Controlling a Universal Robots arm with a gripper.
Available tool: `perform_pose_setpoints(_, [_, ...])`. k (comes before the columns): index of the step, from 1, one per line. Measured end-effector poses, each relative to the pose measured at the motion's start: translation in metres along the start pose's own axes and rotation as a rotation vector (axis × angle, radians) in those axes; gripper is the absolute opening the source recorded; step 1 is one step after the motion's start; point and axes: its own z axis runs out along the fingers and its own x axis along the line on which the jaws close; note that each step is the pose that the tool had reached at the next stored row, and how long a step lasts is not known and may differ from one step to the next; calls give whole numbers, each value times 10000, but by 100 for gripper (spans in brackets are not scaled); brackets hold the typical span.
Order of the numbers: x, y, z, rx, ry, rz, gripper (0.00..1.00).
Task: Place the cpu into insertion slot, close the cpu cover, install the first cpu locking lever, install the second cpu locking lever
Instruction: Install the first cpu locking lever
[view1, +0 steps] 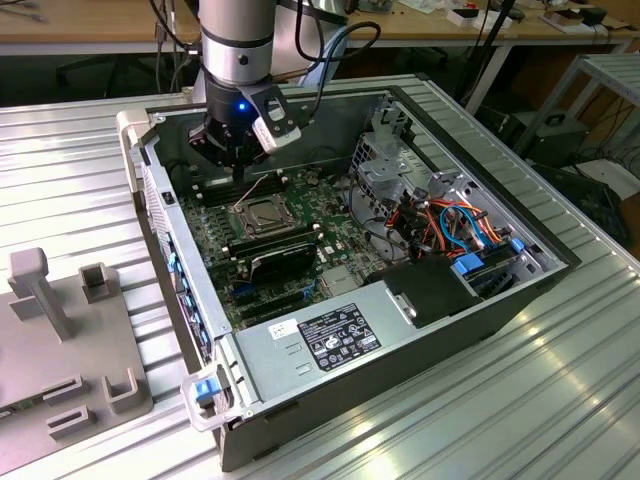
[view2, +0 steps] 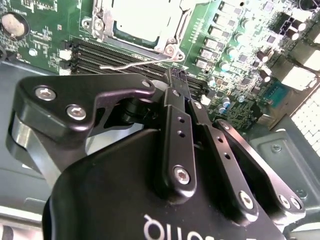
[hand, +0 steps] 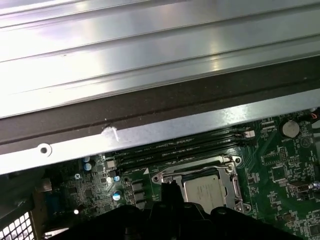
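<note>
cpu (view2: 142, 20) in slot (view2: 169, 48), cover (view2: 103, 22) over it | lever (view2: 135, 63) looks unlatched, lies along memory slots (view2: 115, 52), between slot and gripper (view2: 176, 76) | jaws pressed together, empty, just beside lever

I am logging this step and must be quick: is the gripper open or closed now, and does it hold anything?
Gripper: closed, nothing seen between its fingers; the tips are close to the thin cpu locking lever.
</note>
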Motion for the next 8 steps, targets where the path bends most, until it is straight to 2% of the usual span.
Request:
perform_pose_setpoints(6, [0,0,8,-73,47,-1276,11])
perform_pose_setpoints(8, [-2,0,9,-79,53,-1409,11])
